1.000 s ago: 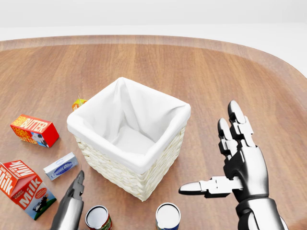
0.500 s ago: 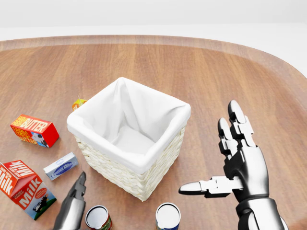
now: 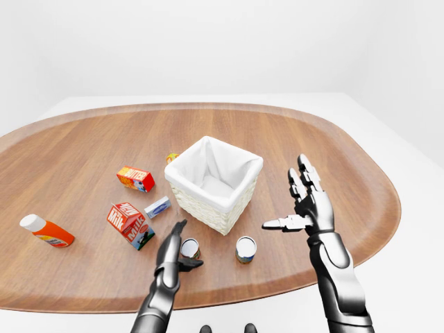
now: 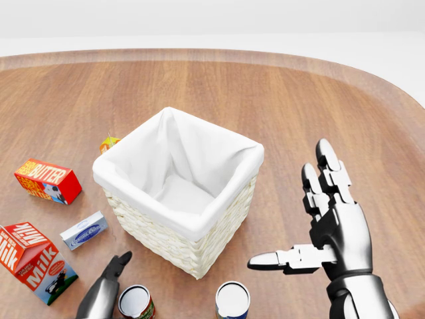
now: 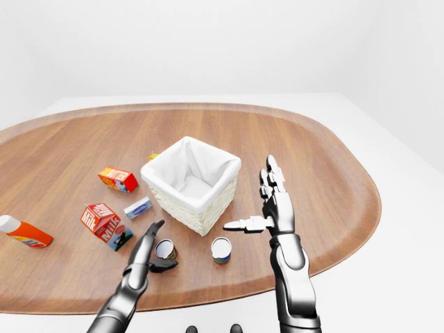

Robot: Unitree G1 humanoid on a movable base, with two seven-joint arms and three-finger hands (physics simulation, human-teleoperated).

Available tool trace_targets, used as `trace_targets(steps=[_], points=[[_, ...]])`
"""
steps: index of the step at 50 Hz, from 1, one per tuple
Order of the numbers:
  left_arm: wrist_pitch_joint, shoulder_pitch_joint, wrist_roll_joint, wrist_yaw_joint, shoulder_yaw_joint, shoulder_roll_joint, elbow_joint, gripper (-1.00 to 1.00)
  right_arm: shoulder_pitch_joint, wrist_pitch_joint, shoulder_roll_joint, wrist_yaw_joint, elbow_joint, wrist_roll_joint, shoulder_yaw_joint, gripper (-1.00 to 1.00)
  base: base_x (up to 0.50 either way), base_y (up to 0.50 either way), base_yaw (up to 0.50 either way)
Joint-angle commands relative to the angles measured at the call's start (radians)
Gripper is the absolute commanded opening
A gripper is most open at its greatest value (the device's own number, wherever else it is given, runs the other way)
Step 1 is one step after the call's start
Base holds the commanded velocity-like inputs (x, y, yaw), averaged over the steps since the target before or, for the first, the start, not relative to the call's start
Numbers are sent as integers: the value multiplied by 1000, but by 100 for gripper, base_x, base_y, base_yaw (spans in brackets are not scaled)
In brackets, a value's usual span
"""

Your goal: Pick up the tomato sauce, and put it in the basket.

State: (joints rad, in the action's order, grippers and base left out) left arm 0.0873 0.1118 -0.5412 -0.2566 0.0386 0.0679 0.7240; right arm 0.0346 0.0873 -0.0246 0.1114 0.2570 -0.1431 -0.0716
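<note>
The head view's bottom edge crops the two cans; the tomato sauce (image 3: 189, 248), lower centre, sits just beside the left hand (image 3: 173, 250), whose fingers spread unclenched about it. The right hand (image 3: 305, 205) hangs splayed, empty. Only the eye views show the orange bottle (image 3: 46, 231) at far left. One basket (image 3: 214, 182) stands mid-frame.

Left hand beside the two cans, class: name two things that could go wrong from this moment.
1. The left hand is open right beside the red-labelled can; closing off-centre could tip it over.
2. A second can, blue-labelled, stands close by; the wrong one might be picked.
3. The basket wall rises just above both cans, so a low lift could hit it.
</note>
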Motion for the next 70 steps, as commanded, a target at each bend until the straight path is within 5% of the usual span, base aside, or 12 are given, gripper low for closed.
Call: trace_targets(steps=[1,22,25,30,38,70], points=[[0,4,-1,-6,3,0,20,-100,-2,0,0,-1,-4,-1,-1,100,0,0,0],[-31,-55,-24,29,7,-5,-140,-100,1,0,0,-2,1,-1,0,100,0,0,0],[-76,-87,-32,61,9,-8,-232,-100,0,0,0,-1,-1,-1,0,100,0,0,0],[-92,-114,-37,78,7,-8,-296,-100,-1,0,0,-2,-3,-1,-1,100,0,0,0],[-175,-183,-54,144,6,-14,-505,-100,-3,0,0,-2,-5,-1,0,100,0,0,0],[-175,-341,-107,294,35,-31,-999,-100,-11,0,-2,-5,-14,-3,-5,100,0,0,0]])
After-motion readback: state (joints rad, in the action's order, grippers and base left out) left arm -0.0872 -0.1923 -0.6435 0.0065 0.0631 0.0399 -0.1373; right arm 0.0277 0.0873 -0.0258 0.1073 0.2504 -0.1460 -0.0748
